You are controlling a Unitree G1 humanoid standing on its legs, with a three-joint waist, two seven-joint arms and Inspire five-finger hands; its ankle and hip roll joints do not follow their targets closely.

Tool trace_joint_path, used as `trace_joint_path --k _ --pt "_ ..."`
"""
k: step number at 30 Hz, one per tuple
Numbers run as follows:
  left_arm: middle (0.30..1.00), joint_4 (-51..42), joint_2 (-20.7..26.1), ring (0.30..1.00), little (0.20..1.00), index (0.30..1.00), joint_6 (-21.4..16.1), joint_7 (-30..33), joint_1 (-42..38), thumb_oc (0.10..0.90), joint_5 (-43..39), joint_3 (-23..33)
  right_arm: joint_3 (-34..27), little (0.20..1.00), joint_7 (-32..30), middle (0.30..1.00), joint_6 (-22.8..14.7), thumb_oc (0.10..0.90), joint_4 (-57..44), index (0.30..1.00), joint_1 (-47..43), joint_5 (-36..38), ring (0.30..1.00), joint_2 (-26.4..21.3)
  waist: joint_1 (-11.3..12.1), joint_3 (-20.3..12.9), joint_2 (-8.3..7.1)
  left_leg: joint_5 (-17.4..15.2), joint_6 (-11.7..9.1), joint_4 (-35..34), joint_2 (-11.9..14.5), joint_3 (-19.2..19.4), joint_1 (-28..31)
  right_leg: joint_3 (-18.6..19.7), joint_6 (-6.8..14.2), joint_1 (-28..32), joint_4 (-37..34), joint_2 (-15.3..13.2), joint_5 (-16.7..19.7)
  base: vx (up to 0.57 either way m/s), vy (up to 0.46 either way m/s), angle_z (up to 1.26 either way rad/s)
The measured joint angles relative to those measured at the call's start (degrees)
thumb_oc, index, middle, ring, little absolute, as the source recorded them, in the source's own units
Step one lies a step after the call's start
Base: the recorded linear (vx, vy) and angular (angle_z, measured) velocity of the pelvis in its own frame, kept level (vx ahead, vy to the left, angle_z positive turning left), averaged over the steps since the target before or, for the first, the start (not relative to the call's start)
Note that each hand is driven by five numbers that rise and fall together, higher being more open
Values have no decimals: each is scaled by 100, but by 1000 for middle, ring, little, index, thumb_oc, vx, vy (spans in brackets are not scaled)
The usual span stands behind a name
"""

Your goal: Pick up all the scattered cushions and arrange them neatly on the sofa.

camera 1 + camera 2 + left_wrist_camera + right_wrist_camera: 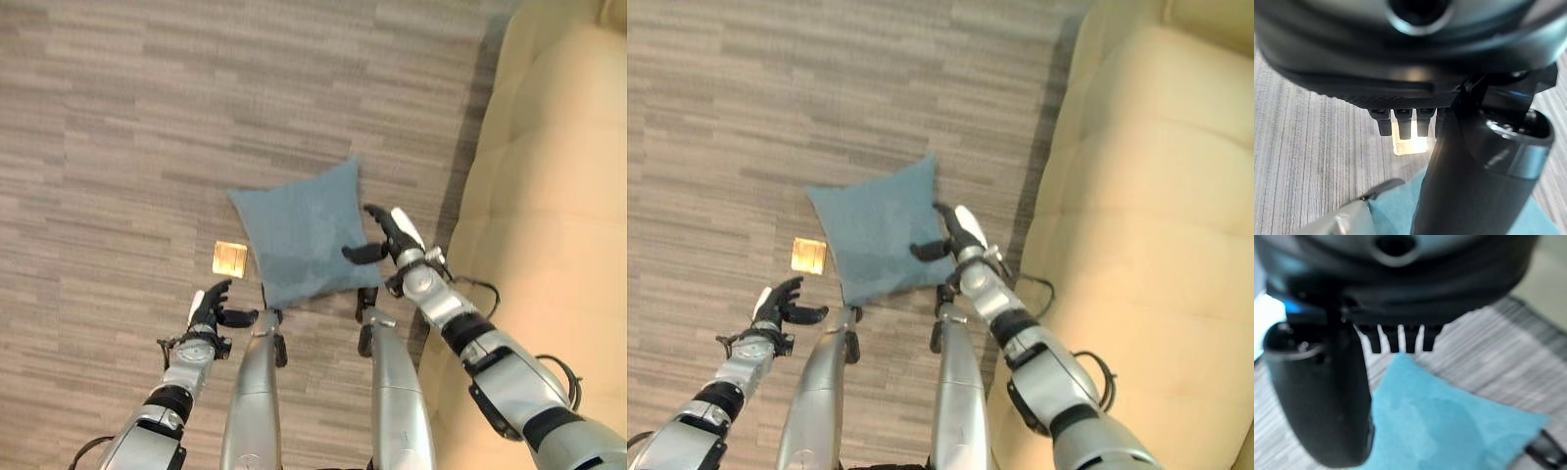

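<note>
A grey-blue square cushion lies flat on the striped carpet, just left of the beige sofa. My right hand hovers over the cushion's right edge, fingers straight and thumb spread, holding nothing. The cushion shows past those fingers in the right wrist view. My left hand hangs open to the lower left of the cushion, apart from it. A corner of the cushion appears in the left wrist view.
A small tan square tile lies on the carpet beside the cushion's left corner. The sofa's tufted seat runs along the right side. Open carpet spreads to the left and beyond the cushion.
</note>
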Motion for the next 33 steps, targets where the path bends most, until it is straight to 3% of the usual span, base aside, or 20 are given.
trace_joint_path --k 4,5,6,7,8,10,12,14,16,21,27,33 --pt "900 -411 227 900 900 900 103 83 60 800 -287 -75 17 900 -65 900 31 800 85 900 -174 61 900 -38 28 36 -8 -196 -15 612 10 -70 -614 91 -21 -605 576 -64 -214 -36 -59 8" --pt "900 -1488 567 900 900 900 198 88 404 800 -392 -210 13 900 -67 900 17 800 -116 900 -99 65 900 -258 39 16 -38 -258 34 764 -4 -59 -875 140 -4 -895 804 -131 -304 0 -58 19" --pt "900 -2354 832 900 900 900 80 73 715 800 -408 -199 -11 900 -78 900 -45 800 -177 900 -125 62 900 -488 56 35 18 -263 17 951 -38 -69 -1181 153 -38 -1193 1035 -152 -366 -1 -75 19" --pt "900 -2623 891 900 900 900 -94 62 743 800 -410 -152 -84 900 -87 900 -33 800 -167 900 -141 68 900 -603 106 39 41 -277 28 1053 -54 -65 -1350 187 3 -1373 1150 -164 -398 27 -67 14" --pt "900 -3666 1083 900 900 900 -261 62 997 800 -571 181 -47 900 -86 900 22 800 64 900 -303 156 900 -997 227 34 80 -375 -8 1483 -113 -70 -1958 338 -33 -2013 1574 -149 -496 52 -42 12" --pt "900 -3844 1135 900 900 900 -418 64 944 800 -677 419 -187 900 -99 900 181 800 459 900 -483 216 900 -1266 337 77 201 -474 3 1850 -131 -65 -2478 464 -18 -2564 1958 -165 -560 62 -31 8" --pt "900 -4065 1494 900 900 900 -409 64 1223 800 -872 735 -195 900 -86 900 186 800 507 900 -664 299 900 -1698 338 65 251 -563 -6 2304 -148 -47 -3176 611 -45 -3324 2408 -137 -597 41 -19 0" --pt "900 -3973 1654 900 900 900 -364 70 1306 800 -1051 878 -245 900 -98 900 193 800 899 900 -1047 475 900 -2038 366 86 416 -564 -7 2526 -149 -52 -3752 661 -64 -3937 2646 -132 -598 48 -20 2" --pt "900 -3998 1732 900 900 900 -325 60 1420 800 -1278 894 -241 900 -99 900 245 800 1152 900 -1299 671 900 -2311 490 94 460 -568 -14 2716 -119 -26 -4226 786 -125 -4487 2845 -46 -560 31 2 -5" --pt "900 -4415 1784 900 900 900 -347 51 1434 800 -1673 898 -76 900 -90 900 242 800 1336 900 -1311 816 900 -2306 644 91 517 -536 -51 2424 -107 -73 -4164 738 -174 -4464 2593 15 -497 10 -17 -5" --pt "900 -4736 1990 900 900 900 -461 35 1428 800 -1752 951 231 900 -31 900 244 800 1340 900 -1469 937 900 -2217 666 79 576 -452 -89 2166 -113 -101 -3938 642 -146 -4191 2328 -10 -473 8 -11 -1" --pt "900 -4611 2085 900 900 900 -454 -173 1382 800 -1842 986 701 900 580 900 298 800 1337 900 -1676 1112 900 -2014 773 71 602 -223 -183 1516 -133 -60 -3610 570 -205 -3998 1938 -45 -401 -9 -9 3"
